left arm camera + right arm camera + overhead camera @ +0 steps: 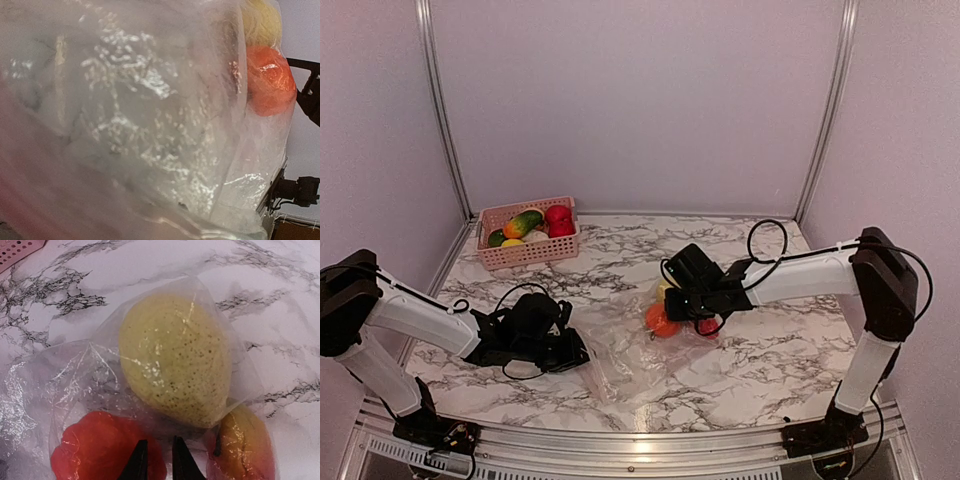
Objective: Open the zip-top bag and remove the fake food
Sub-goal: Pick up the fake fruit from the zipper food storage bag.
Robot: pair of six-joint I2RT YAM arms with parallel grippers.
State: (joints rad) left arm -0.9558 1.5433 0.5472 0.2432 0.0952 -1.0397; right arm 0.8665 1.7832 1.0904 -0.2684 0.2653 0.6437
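**Clear plastic between two claws, food not yet out**

The zip-top bag (pixel 630 365) lies on the marble-patterned table (pixel 770 370), toward its near edge and roughly midway between the side edges. The fake food (pixel 665 318) is bunched in the bag's right-hand end. Nothing from this bag is out on the table, so I judge the opening step to be the one in hand. Other toy pieces (pixel 535 222) sit in a pink basket (pixel 525 254) at the far left corner.

The left claw (pixel 575 352) sits at the bag's left end. Its wrist view is filled with crinkled film and shows no fingers, so I cannot tell whether it is spread or pinching.

The right claw (pixel 159 455) hangs over the food with its fingers drawn close, only a slit between them. Its tips are above the film between a red piece (pixel 95 452) and a peach-coloured piece (pixel 247 445), with a pale yellow piece (pixel 175 370) just beyond. Whether any film is nipped in that slit cannot be told.

The next move probably calls for finding the zip strip, which no view shows clearly. Each claw would then take one lip and pull the two apart. The film looks slippery, so a shallow pinch may slide off.
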